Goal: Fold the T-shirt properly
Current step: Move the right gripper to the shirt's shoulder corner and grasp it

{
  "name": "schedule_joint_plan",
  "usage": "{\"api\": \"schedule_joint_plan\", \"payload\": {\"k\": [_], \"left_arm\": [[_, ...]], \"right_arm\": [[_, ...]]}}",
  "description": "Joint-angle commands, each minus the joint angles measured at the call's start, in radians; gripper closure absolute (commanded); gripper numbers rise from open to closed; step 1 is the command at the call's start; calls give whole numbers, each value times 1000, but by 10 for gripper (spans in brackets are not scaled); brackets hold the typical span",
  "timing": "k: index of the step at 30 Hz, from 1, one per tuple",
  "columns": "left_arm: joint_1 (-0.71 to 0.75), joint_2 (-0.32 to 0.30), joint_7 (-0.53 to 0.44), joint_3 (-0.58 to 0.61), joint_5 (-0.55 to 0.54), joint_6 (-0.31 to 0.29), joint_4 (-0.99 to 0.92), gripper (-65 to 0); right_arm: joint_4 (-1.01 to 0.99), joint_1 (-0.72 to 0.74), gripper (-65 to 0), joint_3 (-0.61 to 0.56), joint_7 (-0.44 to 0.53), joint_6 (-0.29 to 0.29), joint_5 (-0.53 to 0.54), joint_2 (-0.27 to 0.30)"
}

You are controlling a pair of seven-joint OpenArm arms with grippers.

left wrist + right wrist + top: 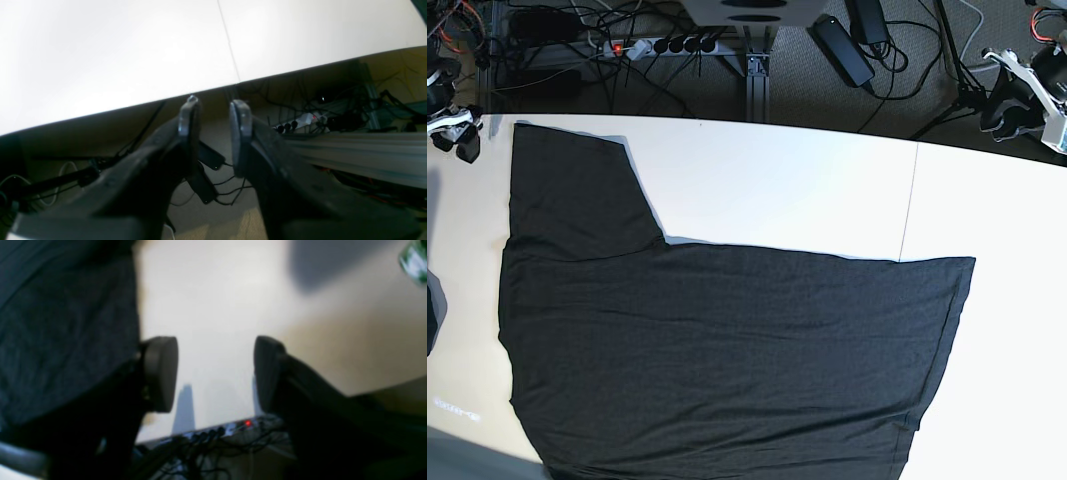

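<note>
**T-shirt spread flat on table; both grippers off the cloth**

Left wrist view: The left gripper (215, 111) is held past the near edge of the white table (116, 56), over the floor. Its jaws stand a little apart with nothing between them. Below them lie tangled cables (220, 186) and a power strip (302, 121). Only a dark sliver shows at the top right corner, too small to identify.

Right wrist view: The right gripper (215, 373) hangs over bare tabletop (217, 306). Its jaws are wide apart and hold nothing. The T-shirt (63, 326), dark charcoal knit, lies just beside the left-hand finger; whether they touch cannot be told through the blur. A power strip (233, 428) with a red light shows beyond the table edge.

Base view: The T-shirt (727, 350) lies flat and plain side up across the table (827, 180), one sleeve reaching toward the far left corner and the hem toward the right. The right gripper (457, 135) sits at the far left table edge, just beside that sleeve. The left gripper (1017, 105) is off the far right corner, well apart from the cloth. Cables (657, 50) and a power brick (842, 45) cover the floor.
</note>
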Motion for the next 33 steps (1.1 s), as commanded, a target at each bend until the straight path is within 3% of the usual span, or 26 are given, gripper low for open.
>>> {"api": "schedule_joint_plan", "payload": {"k": [1, 12, 21, 26, 33], "left_arm": [[11, -14, -14, -10, -13, -11, 14, -166], [11, -13, -20, -11, 43, -11, 14, -166], [4, -14, -85, -13, 47, -10, 14, -165], [-33, -14, -68, -13, 58, 68, 14, -166], [-133, -43, -48, -12, 75, 76, 12, -165]], "right_arm": [[-5, 16, -362, -11, 11, -22, 24, 19], [-3, 49, -362, -280, -13, -19, 23, -1], [-2, 48, -362, -294, -137, -12, 52, -89], [-2, 48, -362, -294, -151, 8, 74, -128], [-2, 48, -362, -294, -173, 23, 82, -149]]}}
